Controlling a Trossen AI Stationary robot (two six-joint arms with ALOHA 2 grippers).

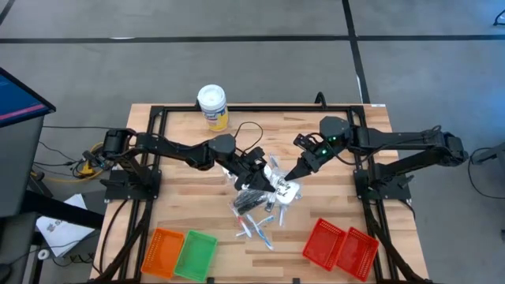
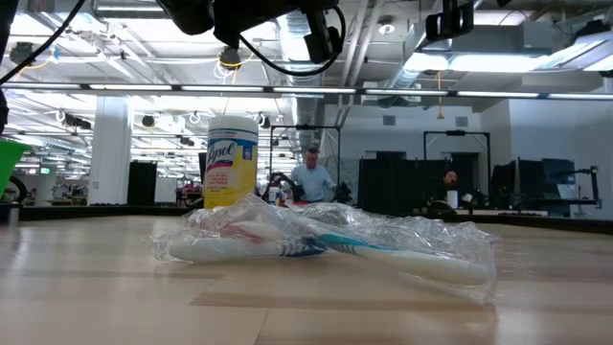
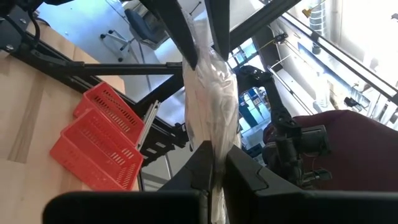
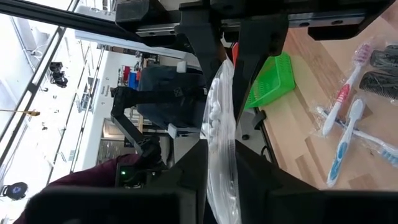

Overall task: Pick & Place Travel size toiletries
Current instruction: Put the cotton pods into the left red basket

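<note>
The wooden surface point(image 1: 312, 129) sits in a wide workshop hall, and in the low view two people stand far back among desks and racks. Above its middle I hold one clear plastic bag point(image 1: 282, 188) between both arms: my left gripper point(image 1: 264, 175) is clamped on one end of it and my right gripper point(image 1: 290, 177) is clamped on the other, the two almost touching. In each wrist view the crinkled film point(image 3: 211, 93) runs from my own closed fingers up into the other arm's fingers point(image 4: 205, 37). Just below the bag the toiletries point(image 1: 254, 213) lie in a loose heap on the surface: wrapped toothbrushes point(image 4: 348, 121) with blue and red handles, and dark combs point(image 4: 379, 81) beside them. The low view shows a few toothbrushes in crumpled wrap point(image 2: 326, 240) lying flat. A yellow canister point(image 1: 212, 106) stands at the far edge. An orange basket point(image 1: 162, 251) and a green basket point(image 1: 196, 256) sit at the near left, two red baskets point(image 1: 341, 246) at the near right
</note>
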